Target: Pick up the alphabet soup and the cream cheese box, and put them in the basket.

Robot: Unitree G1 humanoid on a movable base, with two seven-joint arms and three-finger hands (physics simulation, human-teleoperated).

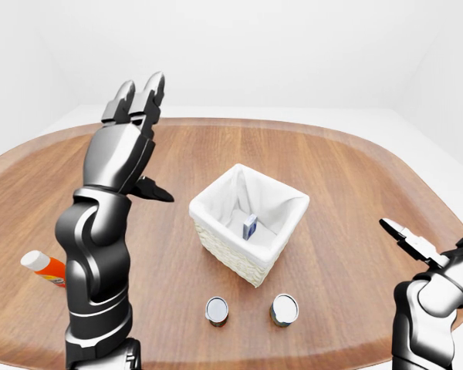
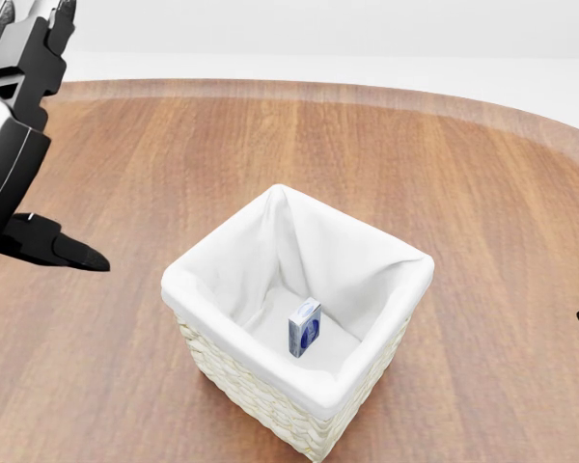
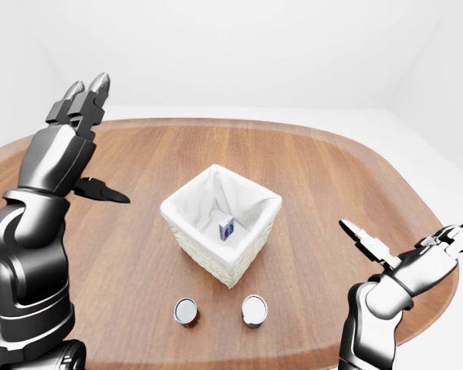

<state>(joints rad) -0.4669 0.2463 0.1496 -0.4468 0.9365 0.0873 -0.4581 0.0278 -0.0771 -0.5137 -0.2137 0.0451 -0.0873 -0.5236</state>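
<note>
- White cloth lines the wicker basket (image 2: 222, 273), which I take as my landmark; it stands on the wooden bench (image 1: 347, 177).
- My cream cheese box (image 2: 305, 328) is inside the basket, on the liner's floor. It stands on end, long axis upright, its printed face turned toward the lower right of the head view.
- So I judge one half of the task done; the alphabet soup is what remains.
- Two cans stand below the basket in the left-eye view, a left can (image 1: 217, 310) and a right can (image 1: 284, 309). Both are upright, axes vertical, lids up. From here I cannot read the labels, so I cannot tell which is the soup.
- My left robot hand (image 1: 127, 139) is raised to the left of the basket, fingers spread, thumb pointing toward the basket, holding nothing.
- My right robot hand (image 3: 405, 258) hangs to the right of the basket and well apart from it, fingers extended, also empty.
- Next I should bring a hand down to the right-labelled can below the basket, close round its side, lift it over the rim and release it beside the box.
- An orange-and-white bottle (image 1: 43, 267) lies on its side well to the left of the basket; it is no part of my job.
</note>
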